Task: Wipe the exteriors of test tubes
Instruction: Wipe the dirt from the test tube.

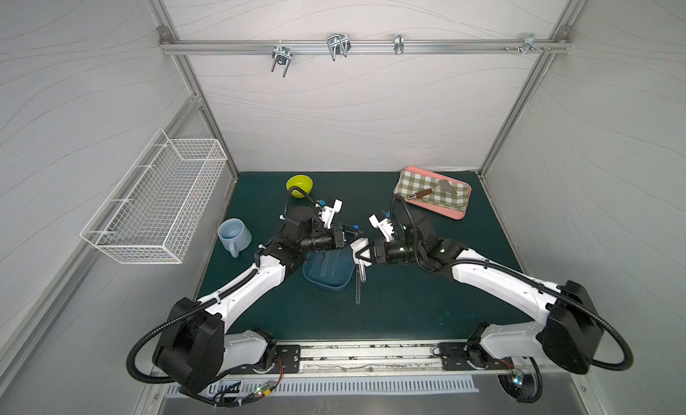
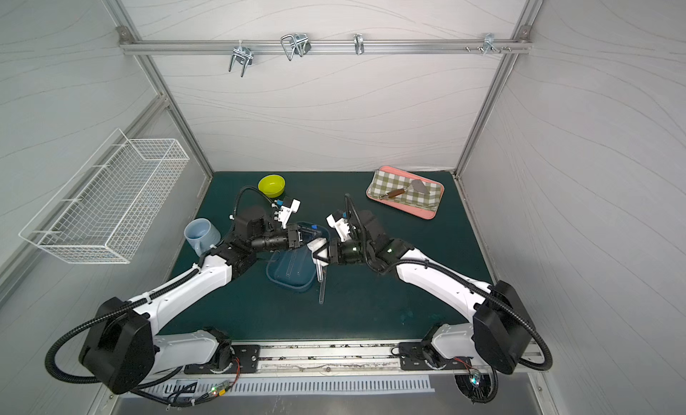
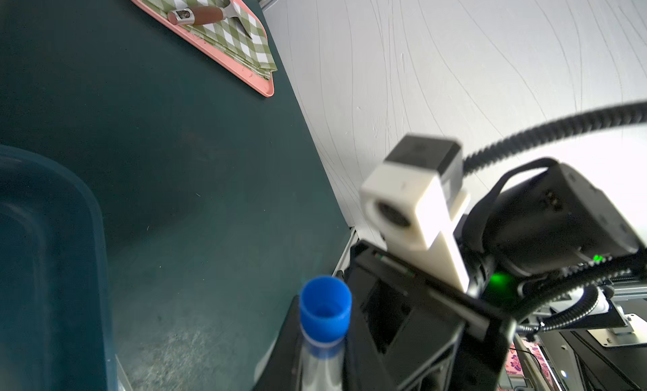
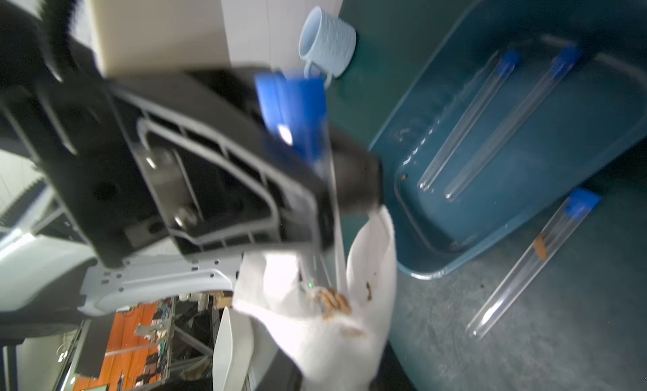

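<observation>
Beside the blue tray (image 1: 326, 287), the left hand (image 1: 350, 235) is clenched on the capped end of a test tube (image 1: 363, 274), whose length runs down through the white cloth (image 1: 358, 243) the right hand (image 1: 362, 254) pinches around it

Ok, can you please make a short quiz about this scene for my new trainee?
1. How many test tubes lie inside the blue tray?
2. True or false: the tube with the orange mark lies on the mat, outside the tray.
3. What does the right gripper hold? A) a white cloth B) a mug C) a scraper
Key: 1. two; 2. true; 3. A
</observation>
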`<state>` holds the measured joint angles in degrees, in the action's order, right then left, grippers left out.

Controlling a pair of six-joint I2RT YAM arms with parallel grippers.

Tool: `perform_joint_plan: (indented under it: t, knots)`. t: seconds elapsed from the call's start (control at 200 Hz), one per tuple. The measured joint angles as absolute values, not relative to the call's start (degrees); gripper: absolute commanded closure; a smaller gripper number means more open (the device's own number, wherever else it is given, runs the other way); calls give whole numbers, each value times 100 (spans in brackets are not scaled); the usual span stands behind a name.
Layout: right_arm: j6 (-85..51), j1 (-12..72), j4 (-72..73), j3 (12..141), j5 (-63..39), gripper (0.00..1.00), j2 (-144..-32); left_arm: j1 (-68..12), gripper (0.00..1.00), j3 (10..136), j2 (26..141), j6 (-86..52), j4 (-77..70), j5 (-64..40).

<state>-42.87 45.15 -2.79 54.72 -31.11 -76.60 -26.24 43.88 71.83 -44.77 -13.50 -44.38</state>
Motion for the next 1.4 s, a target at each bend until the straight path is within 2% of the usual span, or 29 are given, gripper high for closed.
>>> perform_joint_plan:
  t: [0.165, 0.39, 0.75, 1.055, 1.401]
  knots:
    - [-4130, 4296, -333, 5937, -3345, 77, -8001, -2567, 94, 4388, 7153, -4477, -1417, -4320]
    - [-4115, 4357, -196, 5760, -3448, 77, -8027, -2574, 94, 4388, 7150, -4475, -1339, -4305]
    - [-4449, 5078, -23, 4560, -3020, 77, -7317, -2582, 94, 4388, 7175, -4475, -1275, -4355]
    - [-4477, 5131, -226, 4447, -2838, 77, -7024, -2561, 94, 4388, 7183, -4486, -1315, -4434]
    - [-4574, 5177, -878, 3918, -2552, 77, -6125, -2246, 94, 4445, 7183, -4429, -1302, -4663]
